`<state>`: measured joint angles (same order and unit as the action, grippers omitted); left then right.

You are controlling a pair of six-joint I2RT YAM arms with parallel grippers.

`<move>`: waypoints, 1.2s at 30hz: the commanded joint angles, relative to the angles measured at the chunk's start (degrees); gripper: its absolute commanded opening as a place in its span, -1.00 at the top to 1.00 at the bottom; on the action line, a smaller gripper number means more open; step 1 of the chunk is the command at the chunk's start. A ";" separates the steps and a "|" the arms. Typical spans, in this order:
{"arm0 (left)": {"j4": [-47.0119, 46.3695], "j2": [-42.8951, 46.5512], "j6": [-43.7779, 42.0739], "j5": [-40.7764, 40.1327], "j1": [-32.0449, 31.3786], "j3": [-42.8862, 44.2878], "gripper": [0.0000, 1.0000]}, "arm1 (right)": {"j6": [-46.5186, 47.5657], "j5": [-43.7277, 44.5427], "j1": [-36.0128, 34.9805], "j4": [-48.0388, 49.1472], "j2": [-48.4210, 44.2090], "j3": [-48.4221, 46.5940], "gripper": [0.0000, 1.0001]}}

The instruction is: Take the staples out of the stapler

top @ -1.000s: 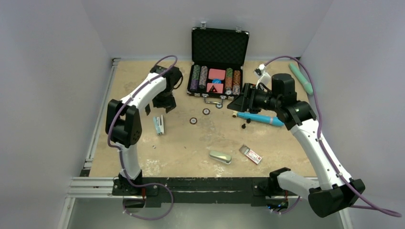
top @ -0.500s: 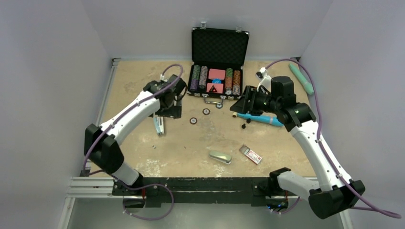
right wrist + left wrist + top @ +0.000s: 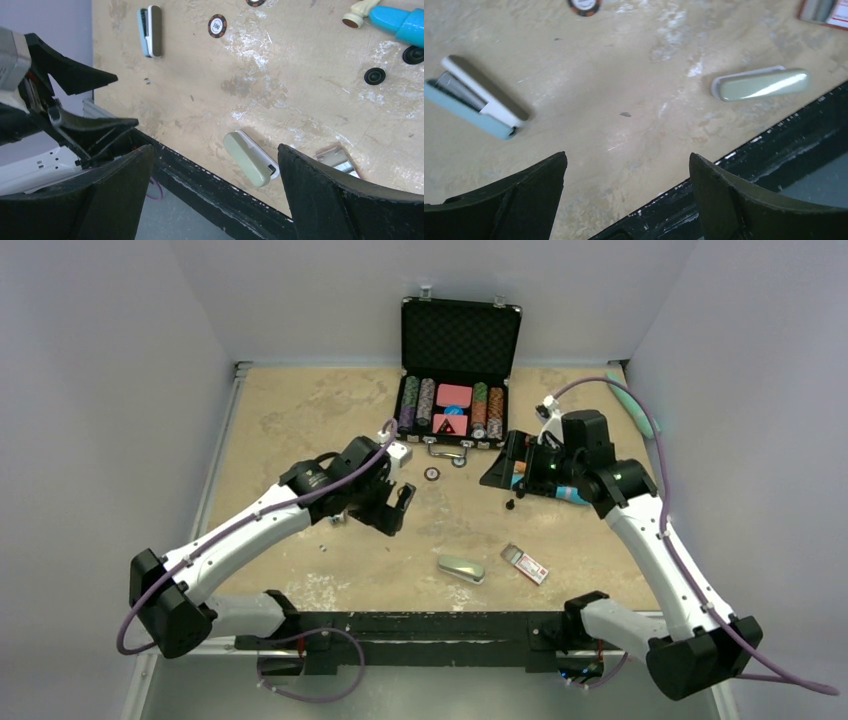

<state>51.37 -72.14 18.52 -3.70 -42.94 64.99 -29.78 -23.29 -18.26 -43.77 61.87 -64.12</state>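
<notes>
Two staplers lie on the table. A blue and white stapler (image 3: pixel 476 105) lies left of centre; it also shows in the right wrist view (image 3: pixel 150 31), and in the top view my left arm mostly hides it. An olive-green stapler (image 3: pixel 461 568) lies near the front edge and shows in both wrist views (image 3: pixel 761 85) (image 3: pixel 248 159). My left gripper (image 3: pixel 397 510) (image 3: pixel 628 156) is open and empty, above the table between the two staplers. My right gripper (image 3: pixel 500 465) (image 3: pixel 216 147) is open and empty, held above the table at the centre right.
A small staple box (image 3: pixel 524 563) lies right of the green stapler. An open black case of poker chips (image 3: pixel 455 410) stands at the back. Loose chips (image 3: pixel 431 474), a blue folded umbrella and black caps (image 3: pixel 375 76) lie near my right gripper. The black front rail (image 3: pixel 430 625) borders the table.
My left arm has swung from the back left towards the centre and front, passing over the blue stapler. My right gripper has dropped slightly towards the table.
</notes>
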 commanded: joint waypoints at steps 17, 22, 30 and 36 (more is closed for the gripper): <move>-23.96 -10.29 -24.11 18.01 -17.07 -2.74 -1.00 | -3.98 9.97 0.15 -6.98 -16.36 -1.66 -0.93; -23.00 -15.37 -28.04 17.25 -17.35 -0.01 -1.00 | -4.85 12.53 0.15 -7.56 -19.38 -3.07 -0.92; -21.72 -26.48 -30.45 22.79 -18.71 6.21 -0.71 | -4.81 9.62 0.12 -6.33 -20.13 -1.27 -0.87; -21.50 -30.32 -31.30 25.80 -20.21 7.59 -0.66 | -4.00 8.52 0.15 -6.29 -19.34 -1.10 -0.86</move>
<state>30.44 -101.84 -10.28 18.02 -62.04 69.78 -34.48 -13.37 -18.26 -51.07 42.04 -64.40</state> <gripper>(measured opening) 0.847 0.933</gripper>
